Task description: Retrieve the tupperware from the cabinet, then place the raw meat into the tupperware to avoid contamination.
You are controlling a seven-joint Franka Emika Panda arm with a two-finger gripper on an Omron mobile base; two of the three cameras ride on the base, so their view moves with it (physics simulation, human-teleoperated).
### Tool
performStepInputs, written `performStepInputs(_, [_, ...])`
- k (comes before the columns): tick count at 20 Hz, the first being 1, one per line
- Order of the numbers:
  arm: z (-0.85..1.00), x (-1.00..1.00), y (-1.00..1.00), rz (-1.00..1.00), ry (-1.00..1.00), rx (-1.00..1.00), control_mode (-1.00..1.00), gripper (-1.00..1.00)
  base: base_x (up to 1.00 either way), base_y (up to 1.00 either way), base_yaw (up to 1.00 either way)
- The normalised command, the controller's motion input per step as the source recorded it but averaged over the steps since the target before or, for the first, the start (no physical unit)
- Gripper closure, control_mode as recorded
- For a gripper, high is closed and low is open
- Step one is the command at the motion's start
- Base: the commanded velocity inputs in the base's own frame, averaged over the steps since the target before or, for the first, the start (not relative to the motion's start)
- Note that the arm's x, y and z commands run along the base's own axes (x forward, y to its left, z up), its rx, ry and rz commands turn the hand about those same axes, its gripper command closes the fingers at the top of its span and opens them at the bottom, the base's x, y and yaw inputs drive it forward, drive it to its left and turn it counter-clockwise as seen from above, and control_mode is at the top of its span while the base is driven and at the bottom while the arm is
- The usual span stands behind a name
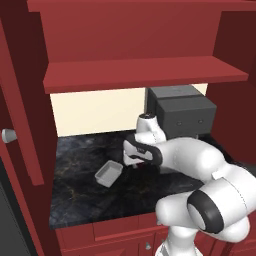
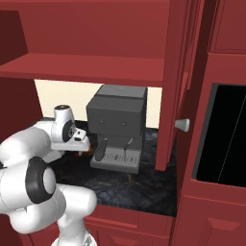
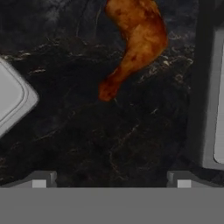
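Raw meat [image 3: 133, 41] lies on the dark table [image 3: 109, 140], just ahead of my fingers [image 3: 41, 178]. My fingers stand wide apart and hold nothing. The meat is orange-brown and shaped like a drumstick, with its thin end toward me. My gripper [image 3: 111, 179] hangs over the table, above the bare spot in front of the meat. To one side of the meat sits the tupperware [image 3: 13, 98], a pale little tub, apart from the meat. It is on the table too [image 1: 109, 173], open side up, beside my arm. On the other side stands a big dark grey machine [image 2: 117, 126], near the meat. Above all this is the red cabinet [image 1: 140, 72] with its shelf and its doors open.
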Motion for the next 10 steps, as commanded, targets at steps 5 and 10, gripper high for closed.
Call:
performStepInputs(5, [0.00,0.14,0.02,-0.27,-0.09,0.00,-1.00,-1.00,0.00,0.00,0.00])
performStepInputs(10, [0.00,0.22,0.00,-0.29,-0.10,0.00,-1.00,-1.00,0.00,0.00,0.00])
